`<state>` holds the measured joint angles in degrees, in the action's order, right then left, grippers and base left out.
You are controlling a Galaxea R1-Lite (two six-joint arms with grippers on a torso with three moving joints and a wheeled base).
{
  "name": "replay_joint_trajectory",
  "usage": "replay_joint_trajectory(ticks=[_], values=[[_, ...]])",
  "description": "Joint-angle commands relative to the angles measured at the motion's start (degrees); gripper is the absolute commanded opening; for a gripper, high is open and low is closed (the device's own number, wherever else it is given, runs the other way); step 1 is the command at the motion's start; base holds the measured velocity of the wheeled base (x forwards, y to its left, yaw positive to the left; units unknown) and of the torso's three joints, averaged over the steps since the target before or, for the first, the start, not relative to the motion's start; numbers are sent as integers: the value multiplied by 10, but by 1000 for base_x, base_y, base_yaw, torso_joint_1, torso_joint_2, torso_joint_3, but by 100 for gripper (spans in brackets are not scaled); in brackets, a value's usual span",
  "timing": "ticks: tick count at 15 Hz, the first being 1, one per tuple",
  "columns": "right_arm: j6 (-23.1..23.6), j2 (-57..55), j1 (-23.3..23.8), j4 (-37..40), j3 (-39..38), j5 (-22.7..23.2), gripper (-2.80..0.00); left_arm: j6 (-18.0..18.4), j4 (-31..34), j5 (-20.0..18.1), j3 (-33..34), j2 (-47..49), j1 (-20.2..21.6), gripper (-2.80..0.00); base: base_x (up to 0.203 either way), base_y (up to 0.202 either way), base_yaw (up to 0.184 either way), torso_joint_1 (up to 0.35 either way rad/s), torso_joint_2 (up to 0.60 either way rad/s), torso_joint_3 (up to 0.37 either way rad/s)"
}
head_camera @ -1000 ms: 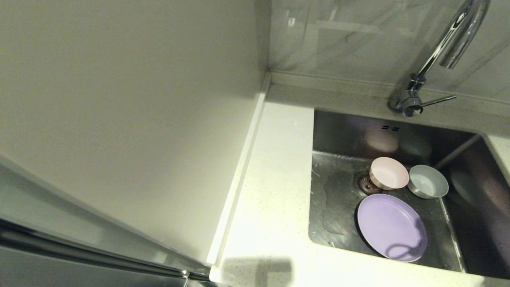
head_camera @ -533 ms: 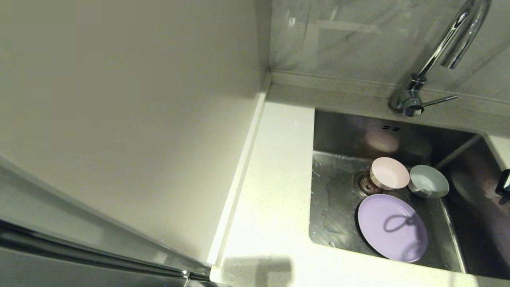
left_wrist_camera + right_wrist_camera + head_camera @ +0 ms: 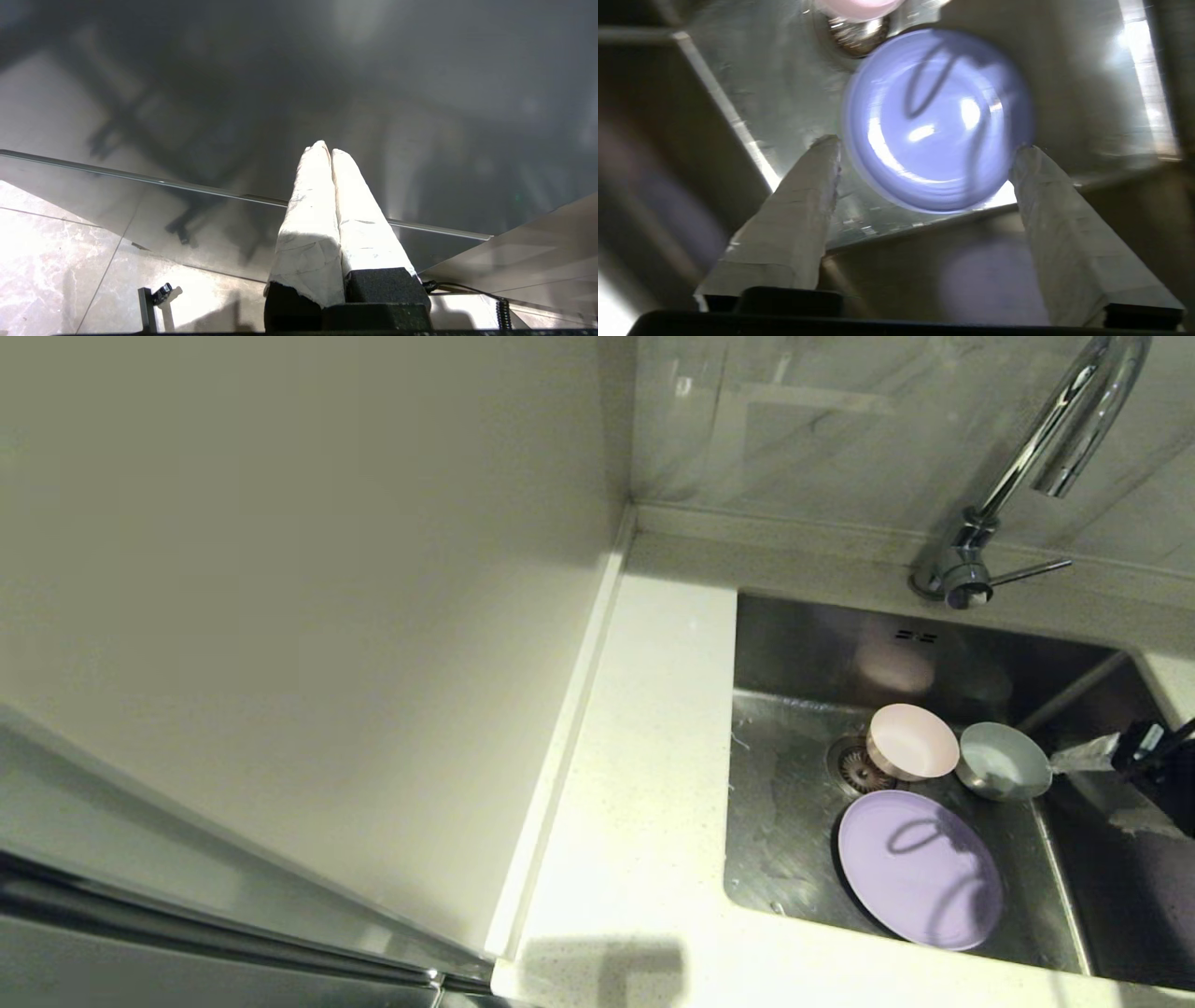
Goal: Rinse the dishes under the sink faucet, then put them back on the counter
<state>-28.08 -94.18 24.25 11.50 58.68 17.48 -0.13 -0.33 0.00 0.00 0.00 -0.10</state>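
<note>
A lilac plate (image 3: 920,869), pale pink bowl (image 3: 912,741) and pale blue-green bowl (image 3: 1004,761) sit in a brushed steel-grey sink (image 3: 784,821). The table (image 3: 635,784) is white, finely speckled. The faucet (image 3: 1036,467) is shiny chrome.

Wall panel (image 3: 299,616): plain cream, flat and bare — fills the left half of the head view, meeting the worktop's raised strip along its lower edge.

Backsplash (image 3: 840,429): pale marble-look tiles with grey veining, glossy, behind the basin; it meets the cream panel at an inside corner.

Steel surface (image 3: 140,915): brushed metal with a bright edge, running diagonally across the lower left corner of the head view.

Floor tiles (image 3: 51,261): pale marbled, with thin grout lines — seen only from the left wrist.
</note>
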Motion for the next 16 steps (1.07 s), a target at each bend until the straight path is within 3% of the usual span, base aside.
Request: replay_joint_trajectory(ticks=[1, 3, 9, 14, 16], values=[[-4, -36, 0, 0, 14, 23, 0, 0, 0, 0, 2, 0, 0, -280, 0, 0, 0, 0, 0, 0], [5, -65, -1, -14, 20, 32, 0, 0, 0, 0, 1, 0, 0, -280, 0, 0, 0, 0, 0, 0], [109, -181, -1, -256, -5, 31, 0, 0, 0, 0, 1, 0, 0, -280, 0, 0, 0, 0, 0, 0], [116, -221, -35, -356, 6, 34, 0, 0, 0, 0, 2, 0, 0, -280, 0, 0, 0, 0, 0, 0], [142, -237, -53, -378, 1, 31, 0, 0, 0, 0, 1, 0, 0, -280, 0, 0, 0, 0, 0, 0]])
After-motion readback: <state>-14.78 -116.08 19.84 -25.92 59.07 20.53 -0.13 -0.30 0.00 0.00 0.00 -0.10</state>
